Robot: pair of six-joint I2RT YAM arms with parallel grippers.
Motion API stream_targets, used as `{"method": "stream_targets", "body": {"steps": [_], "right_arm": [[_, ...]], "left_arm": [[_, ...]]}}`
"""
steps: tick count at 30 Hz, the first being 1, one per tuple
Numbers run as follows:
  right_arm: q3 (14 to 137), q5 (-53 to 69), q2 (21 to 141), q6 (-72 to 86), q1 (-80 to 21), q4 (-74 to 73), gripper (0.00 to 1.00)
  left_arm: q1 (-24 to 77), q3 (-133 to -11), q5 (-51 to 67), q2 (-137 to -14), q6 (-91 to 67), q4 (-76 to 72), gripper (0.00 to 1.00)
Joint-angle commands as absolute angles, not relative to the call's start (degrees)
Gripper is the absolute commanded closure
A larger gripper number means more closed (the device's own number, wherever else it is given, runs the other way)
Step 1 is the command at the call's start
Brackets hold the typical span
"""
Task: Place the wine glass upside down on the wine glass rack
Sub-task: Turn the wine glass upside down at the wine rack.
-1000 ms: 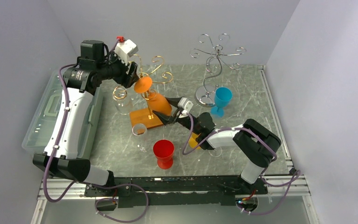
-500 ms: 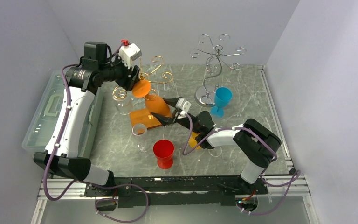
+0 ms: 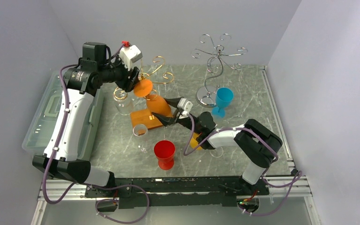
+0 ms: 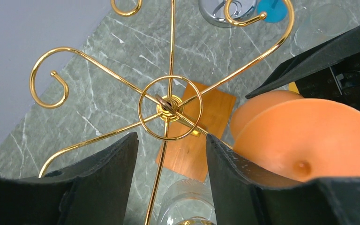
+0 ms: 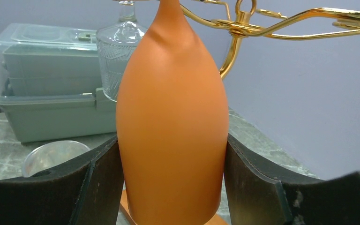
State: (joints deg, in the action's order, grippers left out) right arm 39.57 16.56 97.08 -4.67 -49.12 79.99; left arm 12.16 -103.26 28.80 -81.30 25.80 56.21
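An orange wine glass [image 3: 158, 104] hangs upside down beside the gold wire rack [image 3: 161, 77], bowl low and foot [image 3: 143, 87] up among the rack's arms. My right gripper [image 3: 168, 112] is shut on its bowl; in the right wrist view both pads press the sides of the orange bowl [image 5: 171, 93]. My left gripper [image 3: 133, 77] hovers over the rack, open and holding nothing. In the left wrist view the rack's hub ring [image 4: 169, 107] shows between the fingers, and the glass's foot [image 4: 309, 136] lies outside the right finger [image 4: 234, 173].
A clear glass [image 3: 123, 103] hangs on the gold rack's left arm above the wooden base [image 3: 145, 119]. Another clear glass [image 3: 140, 133] and a red one [image 3: 164, 153] stand in front. A blue glass [image 3: 223, 100] sits by the silver rack [image 3: 217, 61]. A plastic bin [image 3: 47, 112] lines the left edge.
The left gripper has barely moved and its jaws have narrowed slightly. The orange glass's foot has dropped a touch. The right arm has barely moved.
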Motion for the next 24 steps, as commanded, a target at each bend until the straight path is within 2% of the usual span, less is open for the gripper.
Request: {"method": "stream_targets", "body": {"steps": [1, 10, 16, 21, 23, 24], "right_arm": [[39.03, 13.54, 97.55, -1.17, -48.22, 87.09, 1.0], [37.96, 12.66, 97.19, -0.74, -47.84, 86.9, 0.99], [38.97, 12.9, 97.0, -0.77, -47.64, 84.26, 0.72], [41.19, 14.94, 96.33, -1.64, -47.21, 78.27, 0.62], [42.21, 15.74, 95.97, -2.12, -47.11, 75.19, 0.44], [42.65, 16.26, 95.7, -2.45, -47.11, 73.83, 0.39]], "left_arm": [[13.37, -106.55, 32.89, -79.76, 24.36, 57.1, 0.4], [15.56, -106.41, 33.31, -79.96, 23.78, 57.22, 0.42], [16.26, -106.38, 33.49, -80.33, 23.94, 57.44, 0.42], [16.35, -105.51, 34.32, -80.09, 24.08, 57.63, 0.43], [16.35, -105.23, 34.76, -79.99, 24.01, 57.72, 0.43], [16.35, -105.14, 34.98, -79.98, 23.83, 57.73, 0.43]]}}
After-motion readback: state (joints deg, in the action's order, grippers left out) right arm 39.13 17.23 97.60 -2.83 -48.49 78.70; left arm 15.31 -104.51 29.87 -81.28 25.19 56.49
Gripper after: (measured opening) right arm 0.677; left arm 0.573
